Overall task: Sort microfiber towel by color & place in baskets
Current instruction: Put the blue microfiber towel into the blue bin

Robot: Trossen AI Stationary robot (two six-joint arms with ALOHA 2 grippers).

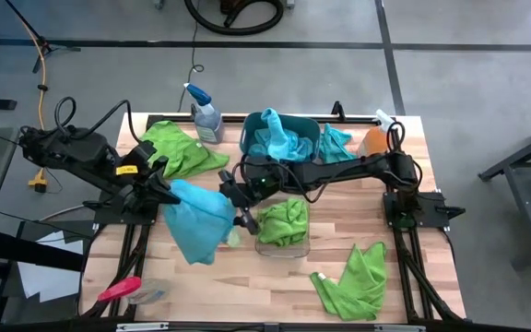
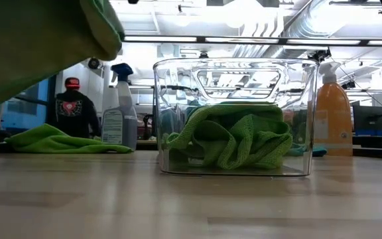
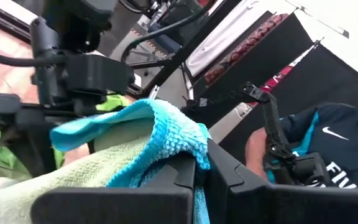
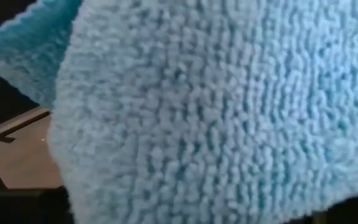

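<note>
One blue towel (image 1: 196,221) hangs from left claw (image 1: 166,189), clamped shut on it; right claw (image 1: 238,210) wide open, empty, just beside towel's edge; teal basket (image 1: 304,124) lies beyond right claw.

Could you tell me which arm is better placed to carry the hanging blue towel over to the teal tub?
The left. Its pincer is shut on the blue towel, lifted off the table. The right pincer is open beside the cloth, holding nothing. The teal tub lies behind.
</note>
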